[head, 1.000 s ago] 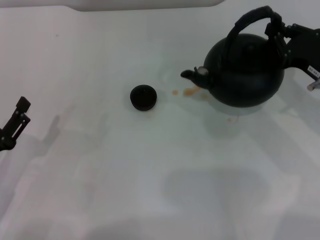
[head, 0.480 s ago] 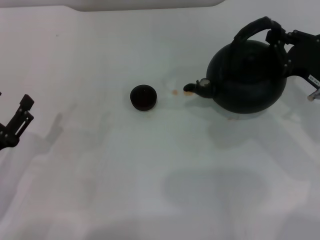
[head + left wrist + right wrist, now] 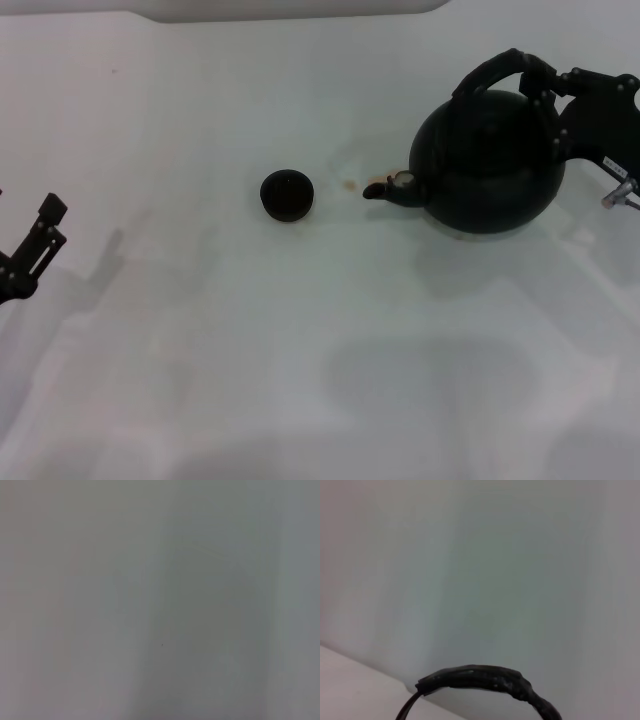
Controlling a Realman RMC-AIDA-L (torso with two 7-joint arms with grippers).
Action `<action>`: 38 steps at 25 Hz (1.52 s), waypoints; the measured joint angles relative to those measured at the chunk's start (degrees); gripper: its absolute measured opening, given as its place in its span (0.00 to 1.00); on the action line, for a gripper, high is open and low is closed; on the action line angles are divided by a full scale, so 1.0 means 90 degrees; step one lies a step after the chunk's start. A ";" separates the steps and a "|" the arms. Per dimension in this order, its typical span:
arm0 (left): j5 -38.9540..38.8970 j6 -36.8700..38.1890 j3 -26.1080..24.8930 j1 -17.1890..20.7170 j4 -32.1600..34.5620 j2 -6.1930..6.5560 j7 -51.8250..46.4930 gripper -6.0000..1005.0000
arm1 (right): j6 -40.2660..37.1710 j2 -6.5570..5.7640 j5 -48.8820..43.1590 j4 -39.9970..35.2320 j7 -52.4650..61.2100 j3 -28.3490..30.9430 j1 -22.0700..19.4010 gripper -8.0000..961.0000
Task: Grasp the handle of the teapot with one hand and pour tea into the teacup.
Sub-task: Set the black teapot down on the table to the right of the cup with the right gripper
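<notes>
Work surface: white table [image 3: 300, 340], plain and pale, with a raised white edge along the far side

Teapot [image 3: 490, 165]: round matte black pot at the right far part of the table, spout [image 3: 378, 189] pointing toward the robot's left, in line with the teacup; whether its base touches the table cannot be told

Handle [image 3: 500, 68]: black arched hoop over the pot's top; its wrapped surface also shows in the right wrist view [image 3: 485, 679]

Right gripper [image 3: 555, 90]: black claw at the right end of the handle, clamped onto the hoop, arm body extending off the right edge

Teacup [image 3: 287, 194]: small low black cup, standing alone near the table's middle, well apart from the spout with nothing between them but the stains

Stains [image 3: 349, 184]: small brownish drops on the table just left of the spout tip

Left gripper [image 3: 35, 250]: at the left edge, well apart from cup and pot, fingers spread, holding nothing

Labels: a small white tag on the right arm, too small to read
</notes>
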 joint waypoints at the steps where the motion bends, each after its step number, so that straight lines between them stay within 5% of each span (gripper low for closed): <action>1: 0.0000 0.0000 0.0003 0.0000 0.0000 0.0000 0.0000 0.80 | 0.0000 0.0000 0.0001 -0.0050 -0.0068 0.0000 0.0025 0.12; 38: -0.0018 0.0067 -0.0020 -0.0140 0.0000 -0.0010 -0.0010 0.80 | 0.0099 -0.0040 -0.0081 -0.0506 -0.0520 0.0224 0.0161 0.12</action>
